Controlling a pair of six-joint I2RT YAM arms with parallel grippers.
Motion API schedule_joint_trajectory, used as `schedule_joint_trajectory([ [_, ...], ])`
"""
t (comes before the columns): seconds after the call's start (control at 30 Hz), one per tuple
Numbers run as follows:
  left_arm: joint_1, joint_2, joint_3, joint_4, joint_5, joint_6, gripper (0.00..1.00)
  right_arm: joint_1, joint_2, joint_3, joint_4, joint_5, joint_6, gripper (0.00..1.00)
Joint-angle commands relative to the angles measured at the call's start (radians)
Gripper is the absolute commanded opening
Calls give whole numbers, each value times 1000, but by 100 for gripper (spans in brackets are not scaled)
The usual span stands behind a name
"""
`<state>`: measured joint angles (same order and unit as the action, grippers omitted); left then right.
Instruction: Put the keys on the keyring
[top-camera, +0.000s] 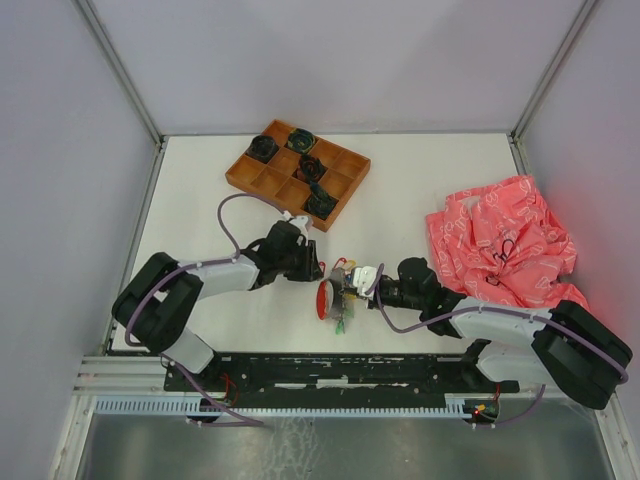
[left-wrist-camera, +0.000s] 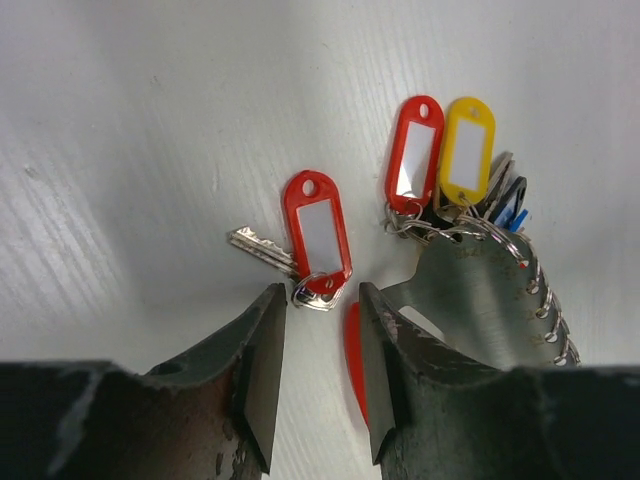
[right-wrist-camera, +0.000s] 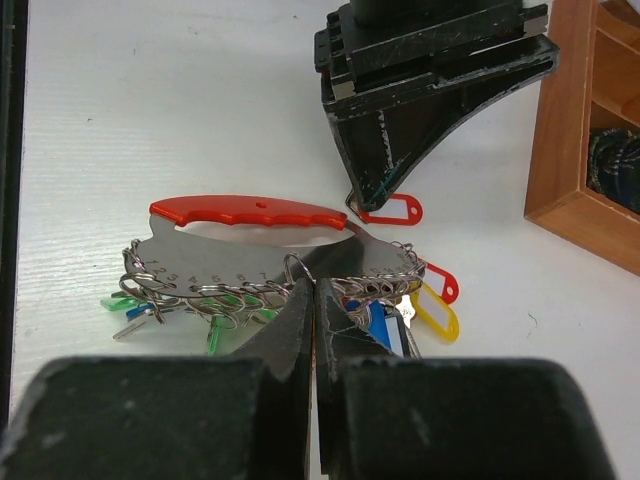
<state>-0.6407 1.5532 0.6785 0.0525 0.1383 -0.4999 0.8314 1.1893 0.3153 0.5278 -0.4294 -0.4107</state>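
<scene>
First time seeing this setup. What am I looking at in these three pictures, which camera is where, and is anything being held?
Two robot arms sit at the near edge of a white table. The overhead picture looks down from behind them; the other two come from wrist cameras. The right gripper is shut on the keyring, a red handle with a grey plate carrying tagged keys. The left gripper is open, its tips just short of a loose red-tagged key lying on the table. Farther back lie a wooden tray holding dark coiled bundles and a crumpled pink cloth.
</scene>
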Motion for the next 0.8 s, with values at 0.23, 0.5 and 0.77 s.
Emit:
schedule_joint_trajectory([
  [0.23, -4, 16, 24, 101, 111, 3, 23, 10, -16, 1, 58, 26, -12, 1],
  [0.5, -27, 77, 51, 166, 136, -18, 11, 12, -61, -10, 52, 62, -11, 1],
  [0.77, -35, 44, 59, 128, 55, 14, 7, 12, -83, -9, 33, 76, -9, 1],
])
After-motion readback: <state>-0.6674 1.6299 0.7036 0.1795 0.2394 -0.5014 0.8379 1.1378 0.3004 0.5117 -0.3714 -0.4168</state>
